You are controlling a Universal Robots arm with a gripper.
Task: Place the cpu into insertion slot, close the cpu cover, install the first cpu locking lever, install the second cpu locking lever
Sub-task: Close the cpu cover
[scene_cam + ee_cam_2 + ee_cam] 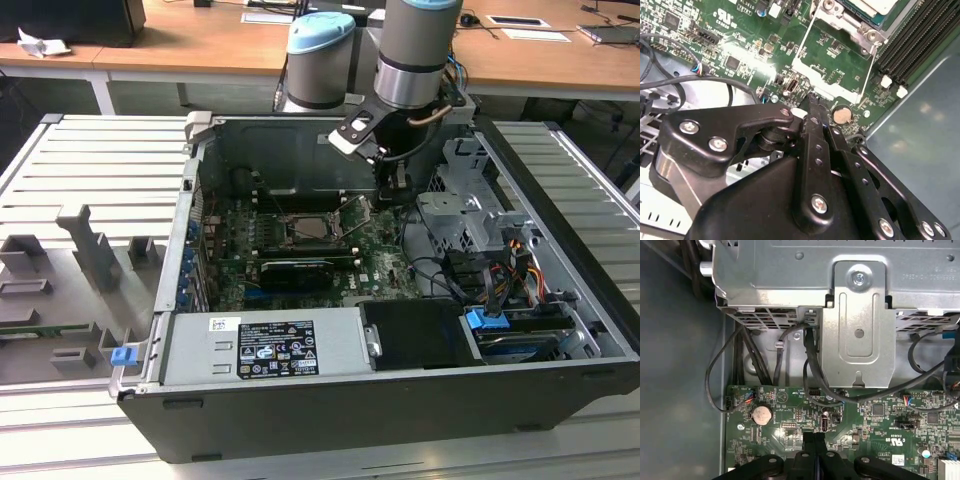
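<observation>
The insertion slot sits in the middle of the green board inside the open computer case. In the second wrist view its corner shows silver metal edging, with a pale silver square, apparently the cpu, lying in it. Whether the cpu cover is down I cannot tell. My gripper hangs over the board at the exterior view's right of the slot, apart from it. Its black fingers are shut together with nothing between them, just above the board.
A coin battery and small connectors lie just beyond the fingertips. A silver drive cage with black cables stands close ahead. Black memory slots run beside the slot. A long black card and the power supply lie nearer the camera.
</observation>
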